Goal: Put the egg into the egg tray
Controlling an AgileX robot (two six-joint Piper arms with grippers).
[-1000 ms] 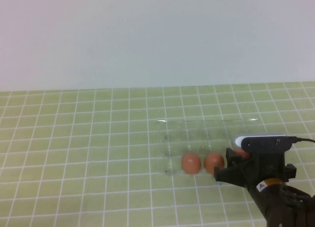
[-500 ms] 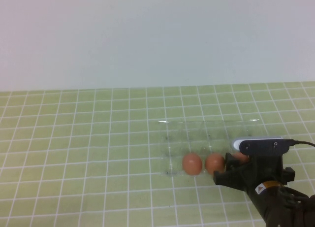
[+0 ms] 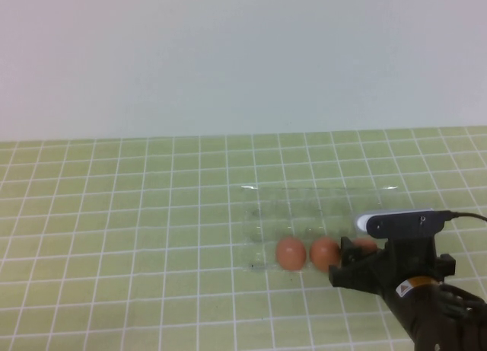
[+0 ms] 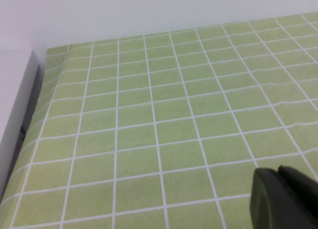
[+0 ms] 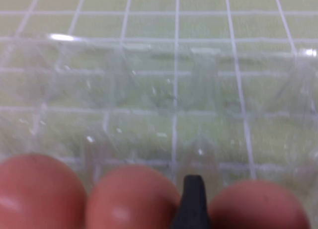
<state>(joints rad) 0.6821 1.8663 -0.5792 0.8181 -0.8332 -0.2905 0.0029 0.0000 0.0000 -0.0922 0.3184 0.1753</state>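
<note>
Since a second ago the egg tray (image 3: 319,218) has slid slightly toward 9 o'clock on the table, its two plainly visible eggs moving with it, and the right gripper (image 3: 356,253) has eased a little nearer the camera with its white-topped wrist module lower in the high view.

The tray is clear thin plastic, a rectangle of shallow rounded cups that shows mostly as glinting edges and faint ribs over the green grid mat (image 3: 122,214). Three smooth, reddish-brown oval eggs sit in its near row: one at the 9 o'clock end (image 3: 291,253), one in the middle (image 3: 325,253), and the egg (image 3: 365,244) at the 3 o'clock end, half hidden behind the gripper. In the right wrist view the same three (image 5: 258,206) fill the near edge, and a single black fingertip (image 5: 191,199) stands in the gap between the middle egg and the 3 o'clock one. Whether the right gripper is spread or closed I cannot tell, nor whether it grips that egg.

The tray's far row of cups lies bare. The mat is flat, matte, ruled in white squares, and runs open toward 9 o'clock and 12 o'clock up to the pale wall.

The left gripper (image 4: 285,199) shows only as a dark rounded tip over bare mat in its own wrist view, near the mat's edge beside a white ledge; its opening cannot be told.
</note>
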